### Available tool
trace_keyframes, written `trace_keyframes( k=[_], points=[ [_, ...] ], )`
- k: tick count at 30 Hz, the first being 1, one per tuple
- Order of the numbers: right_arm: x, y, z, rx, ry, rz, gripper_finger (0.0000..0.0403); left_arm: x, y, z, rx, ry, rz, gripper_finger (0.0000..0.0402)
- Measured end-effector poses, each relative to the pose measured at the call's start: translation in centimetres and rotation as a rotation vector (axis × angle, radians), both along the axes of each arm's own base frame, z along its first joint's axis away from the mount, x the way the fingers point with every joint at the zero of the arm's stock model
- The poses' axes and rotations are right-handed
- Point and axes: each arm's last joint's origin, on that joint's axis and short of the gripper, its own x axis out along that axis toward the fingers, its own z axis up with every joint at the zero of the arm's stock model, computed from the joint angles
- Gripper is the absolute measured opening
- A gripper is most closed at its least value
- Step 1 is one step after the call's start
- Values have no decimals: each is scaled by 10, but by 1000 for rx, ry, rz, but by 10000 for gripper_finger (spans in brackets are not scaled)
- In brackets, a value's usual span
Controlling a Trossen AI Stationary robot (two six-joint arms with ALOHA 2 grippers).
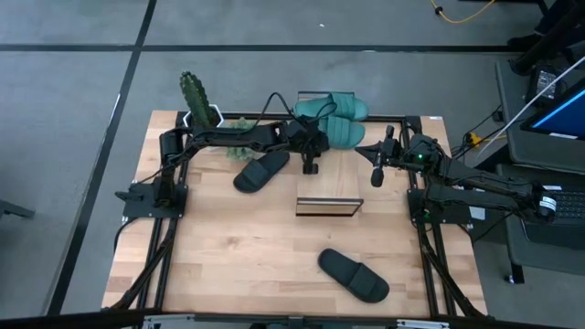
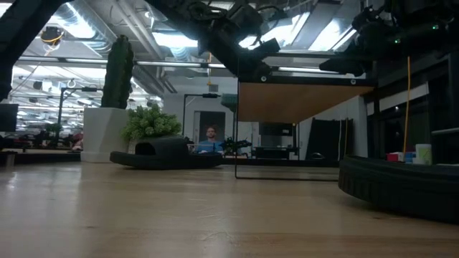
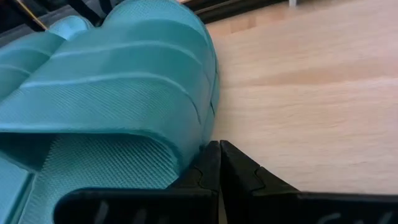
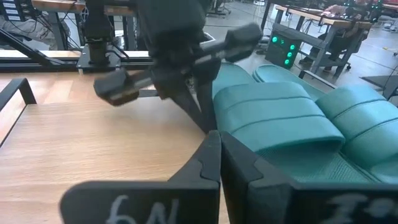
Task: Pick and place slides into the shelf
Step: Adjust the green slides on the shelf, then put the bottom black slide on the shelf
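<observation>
Two teal slides (image 1: 334, 117) sit on the shelf (image 1: 366, 169); two black slides (image 1: 261, 170) lie on the table (image 1: 228, 256), so I judge it half done. Left gripper (image 1: 309, 167) and right gripper (image 1: 376, 178): both closed, empty, above the shelf.

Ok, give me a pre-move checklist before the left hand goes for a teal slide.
1. Left hand empty: ok, fingers shut on nothing.
2. Left hand open for a grasp: not ok, shut.
3. Teal slides within reach: ok, the nearer one lies just ahead of the left hand in its wrist view.
4. Right hand clear of the path: cannot tell, it hangs shut beside the teal slides.
5. Shelf top free: not ok, the two teal slides on it.
6. Black slides placed: not ok, both on the table.
</observation>
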Motion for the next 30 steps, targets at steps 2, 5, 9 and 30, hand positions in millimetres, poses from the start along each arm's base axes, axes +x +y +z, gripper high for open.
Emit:
trace_keyframes(
  k=[2, 5, 9, 30],
  points=[
    [0, 0, 0, 0, 1, 0, 3, 1, -1, -1, 8, 1, -8, 0],
    [0, 0, 0, 1, 2, 0, 3, 3, -2, -1, 28, -11, -18, 0],
    [0, 0, -1, 4, 9, -2, 3, 5, -5, 0, 38, -25, -28, 0],
    [0, 1, -3, 11, 28, 6, 3, -15, -50, 68, 73, -173, -306, 0]
  ],
)
